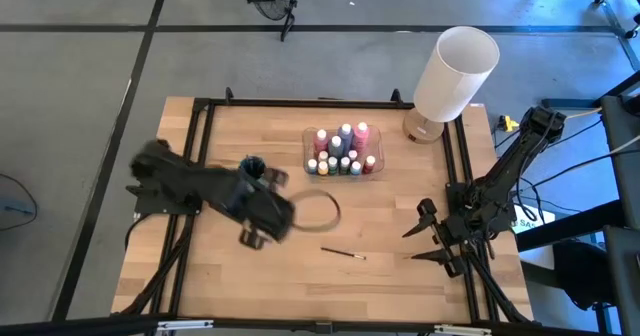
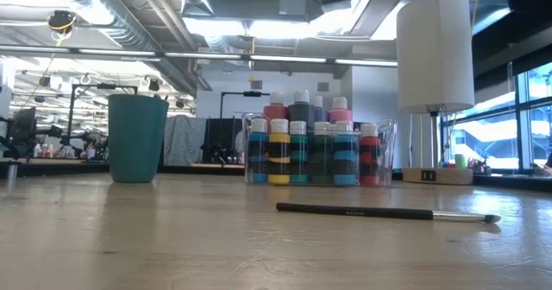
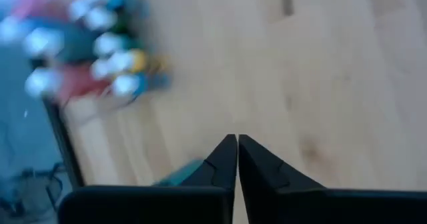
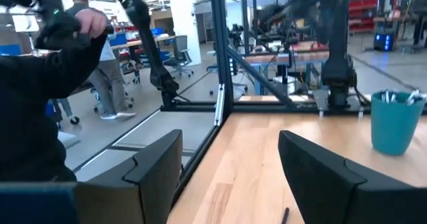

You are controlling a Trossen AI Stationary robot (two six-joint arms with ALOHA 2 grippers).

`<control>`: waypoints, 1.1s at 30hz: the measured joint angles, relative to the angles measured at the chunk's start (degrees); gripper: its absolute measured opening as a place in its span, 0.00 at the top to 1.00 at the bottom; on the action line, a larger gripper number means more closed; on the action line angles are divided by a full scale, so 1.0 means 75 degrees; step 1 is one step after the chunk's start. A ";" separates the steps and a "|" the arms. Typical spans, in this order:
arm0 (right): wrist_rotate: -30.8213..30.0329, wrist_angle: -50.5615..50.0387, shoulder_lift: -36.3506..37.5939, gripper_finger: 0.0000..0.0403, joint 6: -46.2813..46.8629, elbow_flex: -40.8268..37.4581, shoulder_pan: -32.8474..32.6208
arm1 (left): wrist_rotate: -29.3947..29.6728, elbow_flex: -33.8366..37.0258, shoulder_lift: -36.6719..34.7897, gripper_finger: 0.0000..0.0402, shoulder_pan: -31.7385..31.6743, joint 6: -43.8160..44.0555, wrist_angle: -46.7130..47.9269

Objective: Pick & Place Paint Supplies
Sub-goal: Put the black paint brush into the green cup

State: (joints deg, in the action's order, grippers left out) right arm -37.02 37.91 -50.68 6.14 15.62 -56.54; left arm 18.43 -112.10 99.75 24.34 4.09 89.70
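Note:
Several paint bottles [image 1: 342, 151] stand together in a clear tray at the table's far middle; the low view shows them [image 2: 315, 148] upright with white caps. A teal cup [image 1: 252, 166] holding brushes stands to their left. One dark-handled paintbrush [image 1: 343, 252] lies flat on the table near the front middle, its light tip [image 2: 466, 216] toward the right. My left gripper [image 3: 237, 144] is shut with nothing between its fingers and hangs above the table [image 1: 252, 238], nearer than the cup. My right gripper [image 1: 418, 238] stands open, level, right of the brush.
A big white cylindrical lamp [image 1: 455, 76] stands on its wooden base at the far right corner. Black frame rails [image 1: 200, 156] run along the table's left, far and right sides. Bare wood lies around the brush. A person [image 4: 40, 84] shows beyond the table in the right wrist view.

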 joint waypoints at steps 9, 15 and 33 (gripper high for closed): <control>0.0206 -0.0087 0.0000 0.37 0.0270 0.0006 0.0006 | -0.0509 0.4155 -0.3684 0.99 -0.0615 0.0041 -0.3850; 0.0164 -0.1363 0.0000 0.37 0.0050 0.0891 0.0049 | -0.0831 0.7156 -0.5848 0.99 -0.0545 0.0335 -0.6321; 0.1874 -0.9217 -0.1941 0.37 0.3536 0.5591 0.1256 | -0.0925 1.2437 -0.9550 1.00 0.0437 0.0569 -1.1892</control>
State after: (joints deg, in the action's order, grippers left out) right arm -22.97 -31.22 -65.24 32.67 57.55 -47.12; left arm 11.50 -18.82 28.13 27.62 8.36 0.51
